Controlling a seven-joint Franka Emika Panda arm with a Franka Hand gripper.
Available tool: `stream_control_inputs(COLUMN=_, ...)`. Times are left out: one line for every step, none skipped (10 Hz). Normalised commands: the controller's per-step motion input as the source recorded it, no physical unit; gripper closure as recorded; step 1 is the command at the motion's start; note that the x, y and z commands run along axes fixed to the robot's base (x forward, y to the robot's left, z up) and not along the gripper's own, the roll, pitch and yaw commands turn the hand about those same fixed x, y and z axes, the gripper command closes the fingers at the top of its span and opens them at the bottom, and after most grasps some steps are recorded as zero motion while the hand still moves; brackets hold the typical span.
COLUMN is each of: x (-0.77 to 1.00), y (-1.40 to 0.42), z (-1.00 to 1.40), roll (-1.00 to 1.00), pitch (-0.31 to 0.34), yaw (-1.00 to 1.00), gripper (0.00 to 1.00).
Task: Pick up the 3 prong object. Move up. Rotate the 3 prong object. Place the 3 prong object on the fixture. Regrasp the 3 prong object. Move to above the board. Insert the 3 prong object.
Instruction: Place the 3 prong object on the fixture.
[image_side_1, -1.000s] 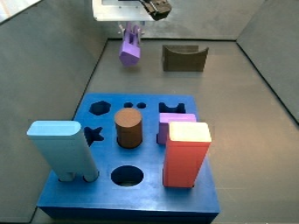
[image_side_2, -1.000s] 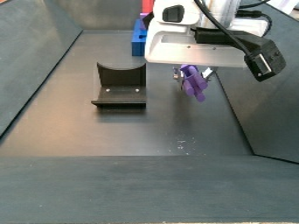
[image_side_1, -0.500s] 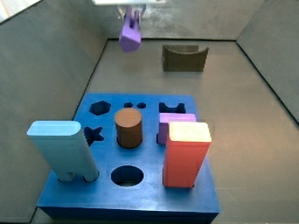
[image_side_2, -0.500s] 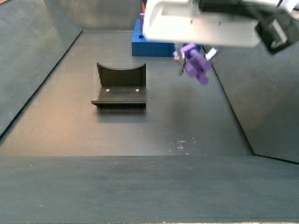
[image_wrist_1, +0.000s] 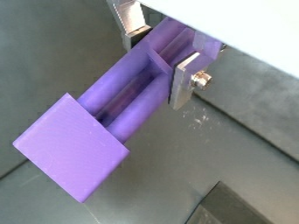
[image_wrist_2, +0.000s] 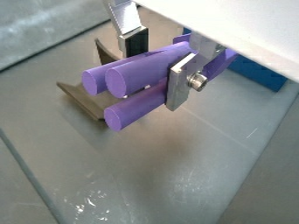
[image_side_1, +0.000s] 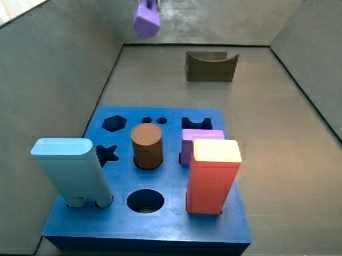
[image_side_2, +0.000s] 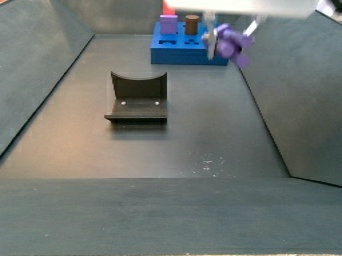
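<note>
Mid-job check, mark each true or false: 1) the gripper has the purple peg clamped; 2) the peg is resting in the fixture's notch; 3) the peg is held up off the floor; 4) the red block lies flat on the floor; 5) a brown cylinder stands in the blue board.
1) The gripper has the purple peg clamped: true; both wrist views show the silver fingers shut on it.
2) False. The fixture has nothing in its notch; the peg is in the air beside it.
3) True.
4) False. The red block stands upright on the blue board.
5) True; the brown cylinder stands in the board.
</note>
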Motion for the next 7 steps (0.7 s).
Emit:
stream_control_inputs(x=0.01, y=-0.01, z=0.34, roll=-0.08, pitch=0.054, yaw=0.02, gripper=1.0)
stream_control_inputs(x=1.0, y=-0.39, z=0.3, roll=0.07, pitch=0.152, yaw=0.03, gripper=1.0)
stream_control_inputs(x=1.0, y=-0.38, z=0.27, roll=0.07, pitch=0.158, yaw=0.03, gripper=1.0)
stream_control_inputs(x=1.0, y=-0.32, z=0.25, roll=0.07, pitch=0.185, yaw=0.04, gripper=1.0)
stream_control_inputs(x=1.0, y=-0.29, z=0.22, roll=0.07, pitch=0.184, yaw=0.03, gripper=1.0)
stream_control_inputs(x=1.0, y=-0.26, z=0.19, roll=0.08, pitch=0.165, yaw=0.04, gripper=1.0)
stream_control_inputs(x=1.0, y=-0.23, z=0.17, roll=0.08, pitch=0.16, yaw=0.04, gripper=1.0)
